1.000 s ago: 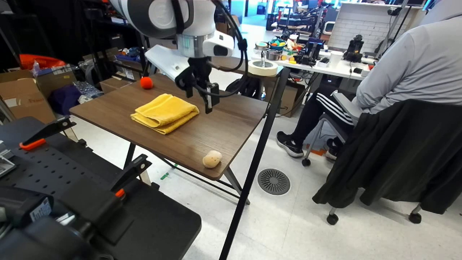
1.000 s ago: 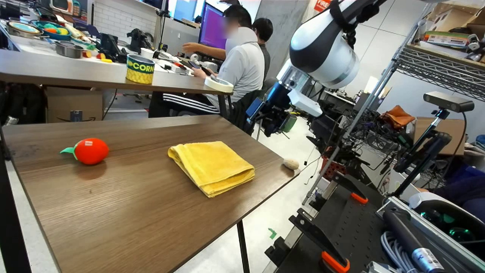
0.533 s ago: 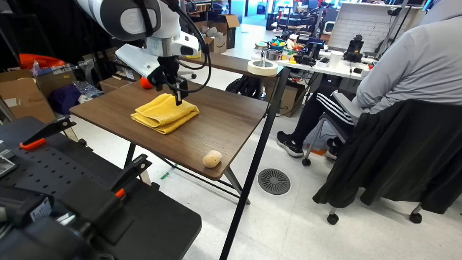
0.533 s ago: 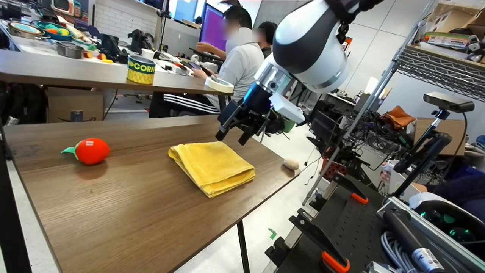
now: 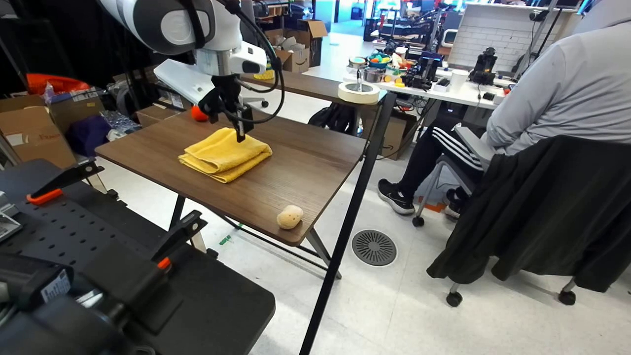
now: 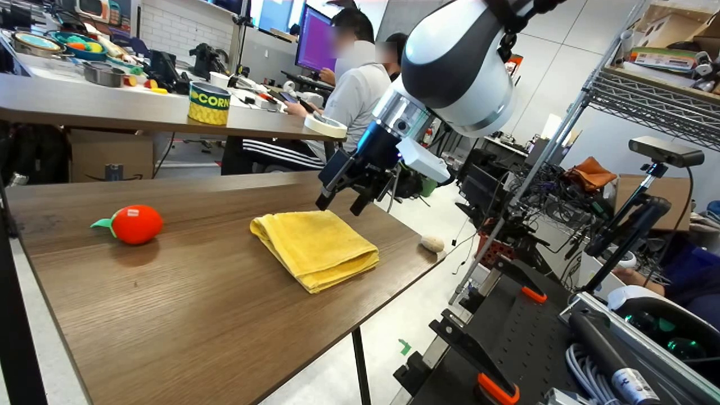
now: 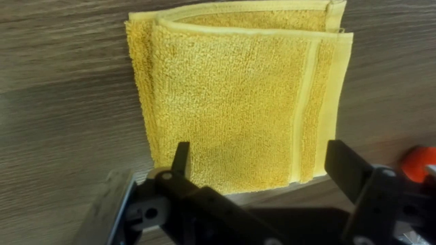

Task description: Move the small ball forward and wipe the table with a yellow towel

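My black gripper (image 7: 259, 147) hangs over the folded, bright-yellow terry towel (image 7: 235, 95), fingers (image 7: 344, 165) spread apart. A stretch of the rectangular, dark-brown, wood-look table (image 5: 270, 190) runs from towel to the small, tan, roundish ball (image 5: 290, 217) at a corner, close to both edges.

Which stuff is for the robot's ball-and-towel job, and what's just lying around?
For the job:
Table
Tan ball, near the table's corner
Yellow towel, folded on the table
Gripper, open

Just lying about:
Red thing with a green tip, on the same table
Tape roll, on another table
CORN can, there too
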